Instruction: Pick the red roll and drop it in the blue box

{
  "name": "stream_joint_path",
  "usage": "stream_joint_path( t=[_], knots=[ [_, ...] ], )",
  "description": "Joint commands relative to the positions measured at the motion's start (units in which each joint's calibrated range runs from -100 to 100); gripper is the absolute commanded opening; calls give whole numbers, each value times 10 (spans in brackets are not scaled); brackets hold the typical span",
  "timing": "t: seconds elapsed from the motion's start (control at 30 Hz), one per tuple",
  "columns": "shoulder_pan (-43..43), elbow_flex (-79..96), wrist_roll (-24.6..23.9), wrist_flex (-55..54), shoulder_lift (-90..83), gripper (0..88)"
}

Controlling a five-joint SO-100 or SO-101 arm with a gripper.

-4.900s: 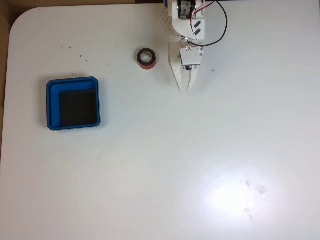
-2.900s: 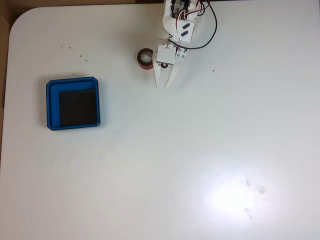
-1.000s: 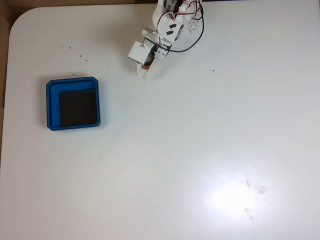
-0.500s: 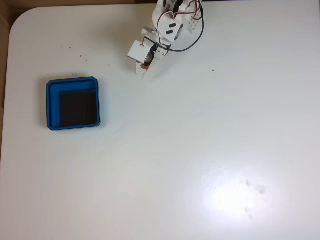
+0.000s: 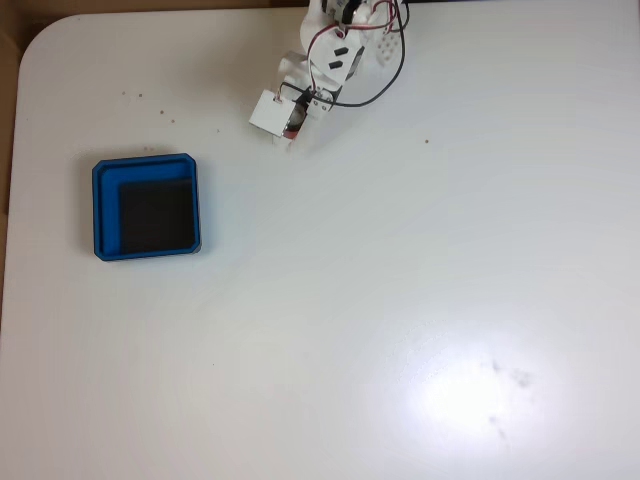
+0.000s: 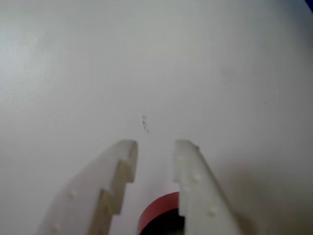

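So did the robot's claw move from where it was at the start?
Yes. In the fixed view the gripper has swung left, toward the blue box's side of the table, over the spot where the red roll sat.

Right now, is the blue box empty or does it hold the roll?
Empty: the blue box shows bare black floor; the red roll sits between the gripper fingers.

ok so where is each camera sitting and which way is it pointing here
Fixed view: sits above, looking straight down on the white table and the blue box; the arm reaches in from the top edge.
Wrist view: rides on the gripper, looking forward and down along its two fingers at the tabletop.
Shared: both show the gripper and the table; the red roll sits between the fingers.
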Motion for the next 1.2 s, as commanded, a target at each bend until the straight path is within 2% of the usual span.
stream_joint_path(
  t=[0.0,0.2,0.33,0.97,1.17],
  knots=[
    [4,-76,-1,72,4,10],
    [1,-181,-1,254,5,10],
    [-5,-210,-1,313,6,10],
    [5,-299,-1,324,232,10],
    [59,-333,5,324,284,10]
  ],
)
